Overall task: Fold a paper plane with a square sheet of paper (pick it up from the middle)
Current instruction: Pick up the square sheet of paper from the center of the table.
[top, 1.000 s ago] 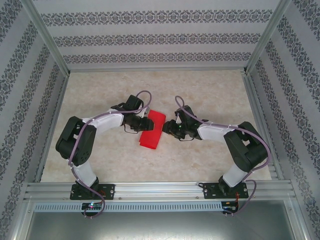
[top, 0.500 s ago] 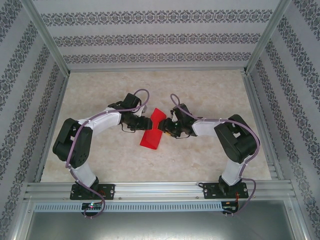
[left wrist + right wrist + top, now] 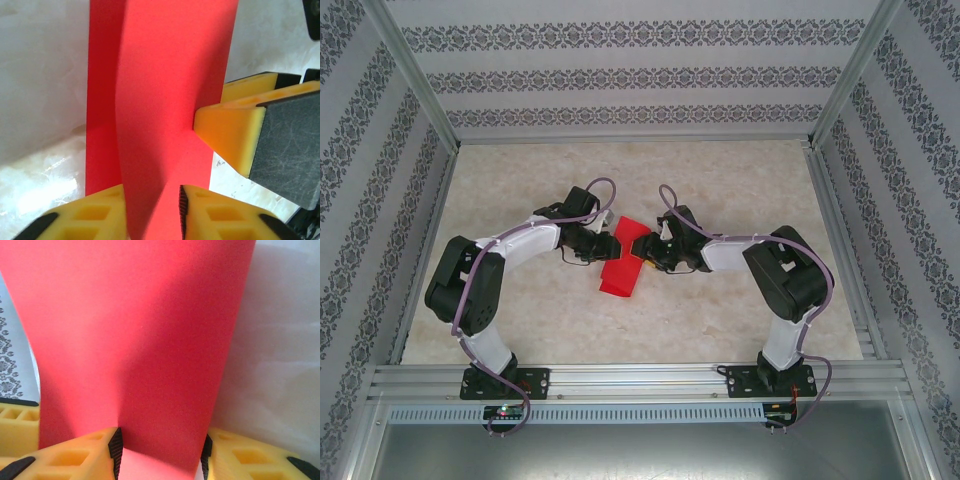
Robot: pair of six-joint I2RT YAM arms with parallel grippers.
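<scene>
Top external view: at left, the left claw [image 3: 610, 247] is closing on the square sheet of paper [image 3: 619, 276], the creased red strip loose between its yellow fingers [image 3: 95, 215]. The paper rises between the two claws, its near end trailing below them over the table [image 3: 740, 330]. At right, the right claw [image 3: 645, 250] is part open at the sheet's opposite side, one fingertip touching its edge.

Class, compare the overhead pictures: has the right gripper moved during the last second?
Yes. The right gripper has slid left, away from the right-hand frame rail, onto the red paper sheet.
</scene>
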